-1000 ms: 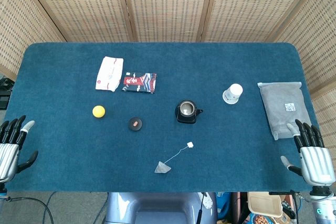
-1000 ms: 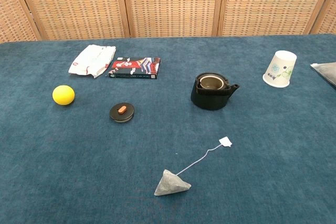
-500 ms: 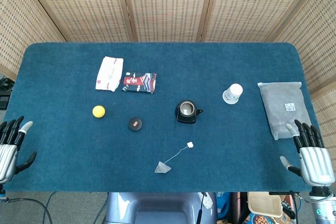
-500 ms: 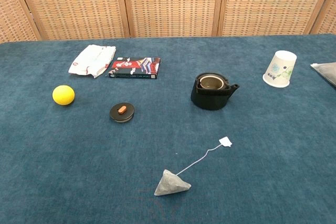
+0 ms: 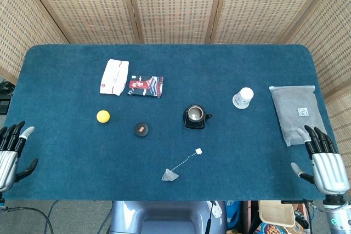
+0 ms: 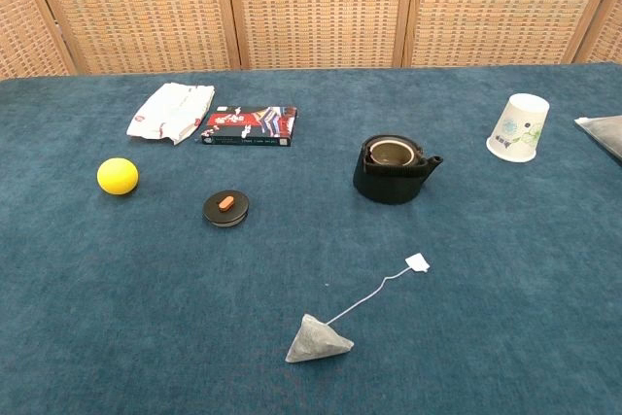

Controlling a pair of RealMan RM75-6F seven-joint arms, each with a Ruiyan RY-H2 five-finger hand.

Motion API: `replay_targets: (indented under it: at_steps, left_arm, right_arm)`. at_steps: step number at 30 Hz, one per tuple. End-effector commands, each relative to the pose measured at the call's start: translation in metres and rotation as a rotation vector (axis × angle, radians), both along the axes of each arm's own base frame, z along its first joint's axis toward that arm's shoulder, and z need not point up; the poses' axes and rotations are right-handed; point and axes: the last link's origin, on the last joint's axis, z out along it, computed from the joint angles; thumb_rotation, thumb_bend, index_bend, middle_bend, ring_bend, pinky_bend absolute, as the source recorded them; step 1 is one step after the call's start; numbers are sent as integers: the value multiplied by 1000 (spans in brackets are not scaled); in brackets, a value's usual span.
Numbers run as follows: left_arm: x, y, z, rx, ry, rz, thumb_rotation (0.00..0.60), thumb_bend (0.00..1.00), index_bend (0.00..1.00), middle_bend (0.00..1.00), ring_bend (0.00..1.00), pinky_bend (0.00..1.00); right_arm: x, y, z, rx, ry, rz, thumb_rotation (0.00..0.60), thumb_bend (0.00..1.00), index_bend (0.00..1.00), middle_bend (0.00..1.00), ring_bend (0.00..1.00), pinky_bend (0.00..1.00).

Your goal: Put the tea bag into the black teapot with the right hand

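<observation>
A grey pyramid tea bag [image 5: 169, 176] [image 6: 317, 341] lies near the table's front edge, its string running up-right to a small white tag [image 5: 198, 150] [image 6: 418, 261]. The black teapot [image 5: 195, 117] [image 6: 393, 169] stands uncovered at mid-table, beyond the tag. Its black lid [image 5: 141, 129] [image 6: 225, 207] lies apart to the left. My right hand [image 5: 324, 160] hovers at the front right corner, fingers spread, holding nothing, far from the tea bag. My left hand [image 5: 11, 153] is at the front left edge, also empty with fingers apart. Neither hand appears in the chest view.
A yellow ball [image 5: 102, 116] [image 6: 118, 176], a white packet [image 5: 114, 76] [image 6: 172, 111] and a dark box [image 5: 146, 86] [image 6: 249, 125] sit at the left. A paper cup [image 5: 243, 97] [image 6: 518, 127] stands right of the teapot. A grey pouch [image 5: 297, 112] lies by the right hand.
The left hand has barely moved. The right hand has barely shifted. Nothing on the table has moved.
</observation>
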Motion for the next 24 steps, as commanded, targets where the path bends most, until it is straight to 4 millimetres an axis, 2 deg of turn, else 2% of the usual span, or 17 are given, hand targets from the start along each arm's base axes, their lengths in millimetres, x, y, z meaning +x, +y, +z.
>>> replay_targets:
  at_steps: [1, 8, 10, 15, 20, 24]
  left_arm:
    - [0, 0, 1, 0, 1, 1, 600, 339, 99, 13, 0, 0]
    - [2, 3, 3, 2, 10, -3, 600, 339, 99, 15, 2, 0]
    - [3, 4, 4, 4, 16, -5, 600, 339, 100, 18, 4, 0]
    - [6, 10, 8, 4, 29, -13, 600, 338, 100, 20, 4, 0]
    - [9, 16, 12, 5, 41, -17, 600, 338, 100, 20, 4, 0]
    - [11, 19, 14, 13, 53, -17, 600, 338, 100, 20, 4, 0]
  right_arm:
    - [2, -2, 0, 10, -7, 10, 600, 384, 103, 198, 61, 214]
    - [17, -14, -6, 90, -51, 85, 600, 384, 103, 279, 150, 293]
    - [23, -20, -8, 123, -53, 112, 600, 384, 103, 332, 209, 351]
    - [50, -43, -20, 241, -79, 220, 600, 384, 151, 416, 334, 463]
    - [73, -64, -35, 357, -63, 302, 600, 384, 188, 480, 432, 535]
    - [85, -76, -48, 440, -55, 335, 600, 384, 214, 542, 520, 618]
